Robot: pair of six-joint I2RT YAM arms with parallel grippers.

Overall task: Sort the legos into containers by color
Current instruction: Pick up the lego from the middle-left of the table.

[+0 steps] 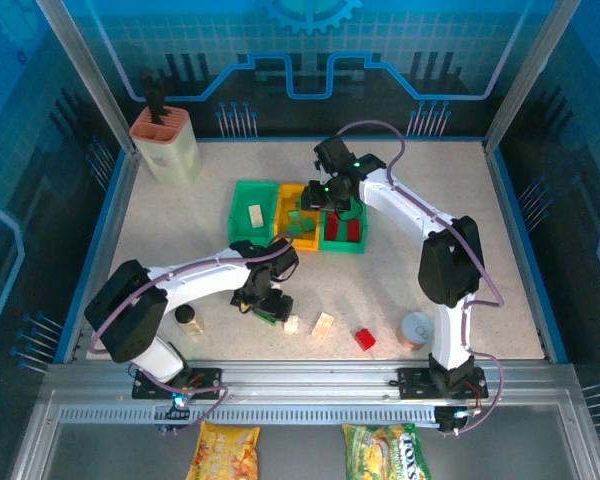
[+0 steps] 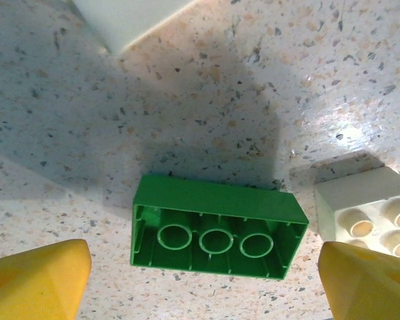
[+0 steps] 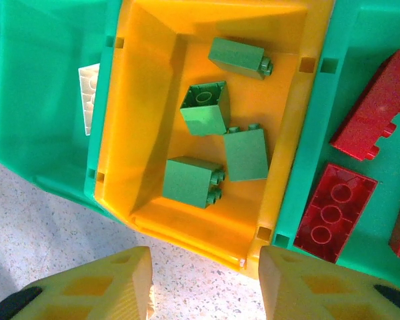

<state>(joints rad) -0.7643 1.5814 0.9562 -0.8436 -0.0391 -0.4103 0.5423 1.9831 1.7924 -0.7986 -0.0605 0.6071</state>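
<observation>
My left claw (image 2: 205,267) hangs open over the green lego (image 2: 217,230), which lies hollow side up on the tabletop (image 2: 253,80) near of the containers, 1 finger off each end and neither touching. I want to drop straight, keep it centred and close on its 2 ends without the right finger catching the cream lego (image 2: 367,213) just beside it. My right claw (image 3: 203,267), parted and empty, hovers at the near rim of the yellow bin (image 3: 153,80), where 4 green legos (image 3: 203,107) lie, so I reckon this 1 belongs there.
</observation>
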